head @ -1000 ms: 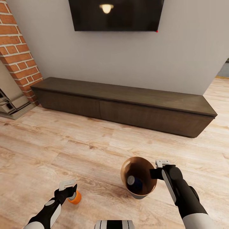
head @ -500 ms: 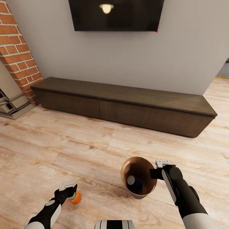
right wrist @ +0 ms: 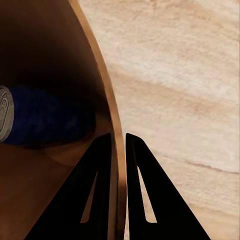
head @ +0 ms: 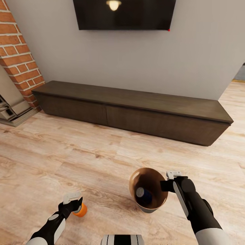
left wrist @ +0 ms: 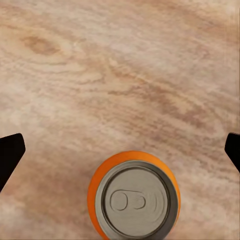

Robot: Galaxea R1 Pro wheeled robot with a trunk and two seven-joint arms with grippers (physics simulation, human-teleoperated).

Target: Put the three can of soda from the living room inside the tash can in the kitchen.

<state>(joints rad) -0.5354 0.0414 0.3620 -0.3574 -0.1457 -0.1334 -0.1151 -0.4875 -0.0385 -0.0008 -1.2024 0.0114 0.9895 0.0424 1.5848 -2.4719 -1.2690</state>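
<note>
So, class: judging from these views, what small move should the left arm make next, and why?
Probably lower the open left gripper around the upright orange soda can and close, since its fingers stand wide apart above it. The right gripper already pinches the grey, copper-rimmed wastebasket, where a dark blue can lies.

You have a light wood floor under everything. An orange soda can stands upright on it, and the grey wastebasket sits well apart from it. A long dark TV cabinet rests against the wall.
</note>
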